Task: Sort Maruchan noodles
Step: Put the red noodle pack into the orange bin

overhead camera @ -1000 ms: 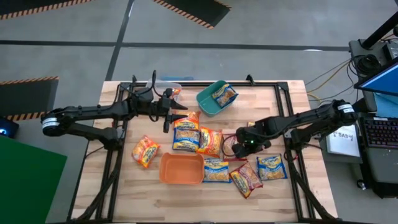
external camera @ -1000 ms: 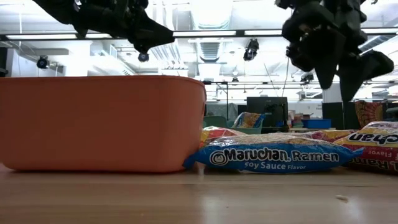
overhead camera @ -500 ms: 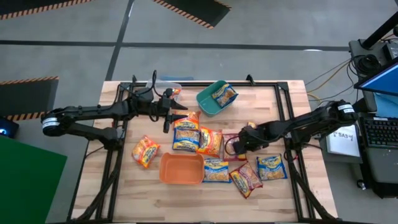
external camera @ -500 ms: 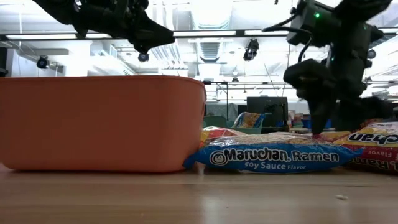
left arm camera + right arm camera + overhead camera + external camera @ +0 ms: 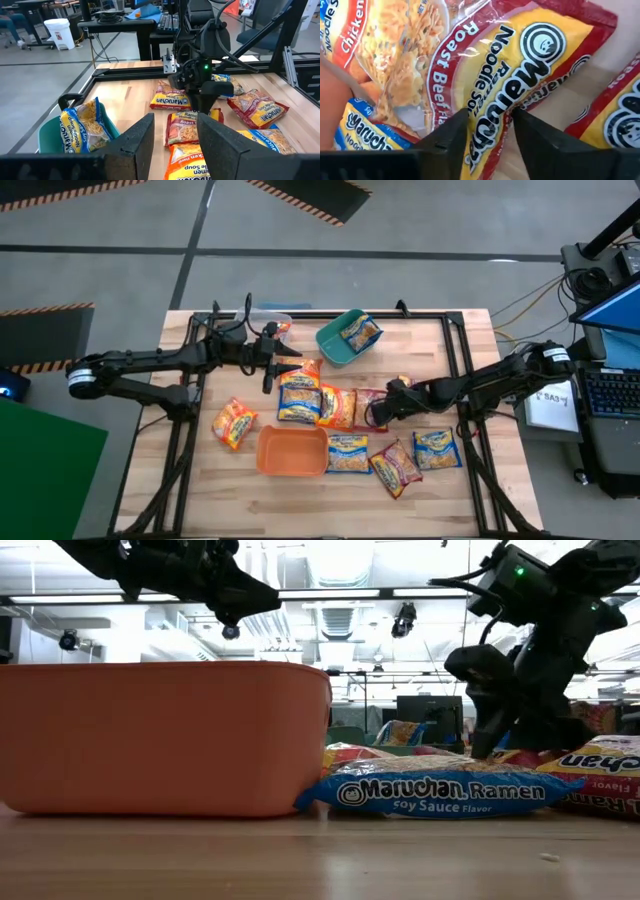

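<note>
Contact is being made at centre-right of the high view, where the right gripper (image 5: 385,408) is lowered onto a dark red Roast Beef packet (image 5: 368,409) lying flat on the tabletop (image 5: 470,480). In the right wrist view the packet (image 5: 520,65) lies across the middle of the frame, and the two dark fingers (image 5: 445,137) are seen pressed to its wrapper with a narrow gap between them; whether the film is yet pinched cannot be told. The packet's long axis is seen to run up and down the high frame, with the jaws at its right-hand edge, directly over it, so the coming move is judged to turn on a pinch of that edge and a lift clear of the orange packet (image 5: 338,408) touching its left side.

Other packets are spread across the middle of the tabletop: a blue one (image 5: 347,454) just right of the orange tub (image 5: 292,451), another blue one (image 5: 437,449) and a red one (image 5: 395,467) at lower right, and one inside the teal tub (image 5: 335,345) at upper centre.

The left gripper (image 5: 290,364) is held above the tabletop at upper centre-left, jaws part open and empty, well apart from the red packet; the right arm is clearly the nearer.
</note>
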Robot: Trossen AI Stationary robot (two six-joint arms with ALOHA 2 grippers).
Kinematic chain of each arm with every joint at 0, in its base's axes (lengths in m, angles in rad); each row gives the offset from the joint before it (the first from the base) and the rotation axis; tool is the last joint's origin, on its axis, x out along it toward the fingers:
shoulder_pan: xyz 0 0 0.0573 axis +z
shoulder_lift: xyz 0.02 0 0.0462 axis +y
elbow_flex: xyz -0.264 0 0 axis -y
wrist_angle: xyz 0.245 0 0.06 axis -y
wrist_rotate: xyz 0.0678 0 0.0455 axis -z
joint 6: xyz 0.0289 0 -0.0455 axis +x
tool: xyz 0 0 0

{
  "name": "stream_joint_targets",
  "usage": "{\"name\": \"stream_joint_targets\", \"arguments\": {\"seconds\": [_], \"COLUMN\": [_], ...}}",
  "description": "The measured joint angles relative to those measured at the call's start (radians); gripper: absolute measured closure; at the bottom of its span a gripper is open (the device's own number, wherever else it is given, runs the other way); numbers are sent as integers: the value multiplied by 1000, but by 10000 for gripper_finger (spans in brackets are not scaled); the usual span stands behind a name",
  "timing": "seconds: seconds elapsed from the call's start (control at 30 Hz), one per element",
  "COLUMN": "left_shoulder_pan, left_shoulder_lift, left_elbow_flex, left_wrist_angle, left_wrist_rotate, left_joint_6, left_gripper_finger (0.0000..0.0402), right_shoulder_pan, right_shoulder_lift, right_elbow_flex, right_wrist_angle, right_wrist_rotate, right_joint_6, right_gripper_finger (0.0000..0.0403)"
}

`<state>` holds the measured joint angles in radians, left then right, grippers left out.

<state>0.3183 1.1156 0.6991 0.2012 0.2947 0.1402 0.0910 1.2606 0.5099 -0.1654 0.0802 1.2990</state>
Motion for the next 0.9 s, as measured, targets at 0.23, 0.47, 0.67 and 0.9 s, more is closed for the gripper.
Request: {"name": "stream_joint_targets", "arguments": {"seconds": [0.23,0.47,0.67,0.9], "left_shoulder_pan": [0,0,-2,-2], "left_shoulder_lift": [0,0,0,0], "left_elbow_flex": [0,0,0,0], "left_wrist_angle": [0,4,17,16], "left_wrist_rotate": [0,0,0,0], "left_joint_6": [0,-13,-35,-57], "left_gripper_finger": [269,269,269,269], "right_shoulder_pan": [0,0,0,0], "right_shoulder_lift": [-10,-43,-120,-209], "right_elbow_flex": [16,34,39,39], "right_wrist_angle": [0,-2,-2,10], "right_wrist_rotate": [1,-25,-9,9], "right_joint_6": [-28,-58,-97,-162], "right_gripper_finger": [378,393,393,394]}}
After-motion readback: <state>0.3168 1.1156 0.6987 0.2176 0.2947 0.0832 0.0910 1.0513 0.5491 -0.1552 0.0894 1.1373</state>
